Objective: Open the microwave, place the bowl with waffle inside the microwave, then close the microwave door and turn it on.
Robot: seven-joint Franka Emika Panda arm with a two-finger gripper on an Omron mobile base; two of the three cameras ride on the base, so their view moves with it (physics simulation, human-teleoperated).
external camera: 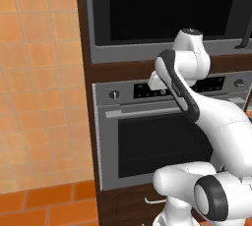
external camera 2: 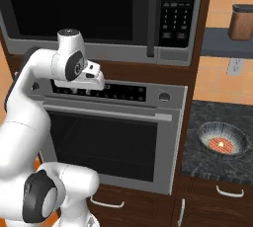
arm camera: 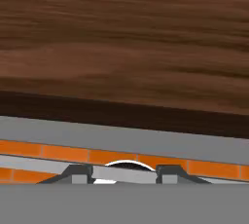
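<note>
Left base view, microwave: the microwave [external camera: 167,14] sits above the hand [external camera: 156,81], its black glass front flat in the grey frame, so I judge that the opening step is not yet done.
Left base view, handle: the dark bar handle [external camera: 244,36] shows at the right edge, up and far to the right of the hand; the arm must reach there to pull.
Left base view, hand: it is raised in front of the silver oven [external camera: 162,131], at its control strip, probably on the way up to the door.
Right base view, door: the microwave door [external camera 2: 74,9] is closed; its vertical handle [external camera 2: 152,16] stands above and to the right of the hand [external camera 2: 94,80], beside the keypad [external camera 2: 177,9].
Right base view, bowl: the bowl [external camera 2: 222,139] with the waffle [external camera 2: 221,145] rests on the dark counter [external camera 2: 207,162], low and well to the right of the hand, waiting until the door is open.
Hand view, surroundings: a brown wooden panel [arm camera: 124,38] lies ahead, with a grey band [arm camera: 124,138] and orange tiles [arm camera: 58,151] nearer the fingertips [arm camera: 78,172].
Hand state: the two tips stand apart with nothing between them; it holds nothing.
</note>
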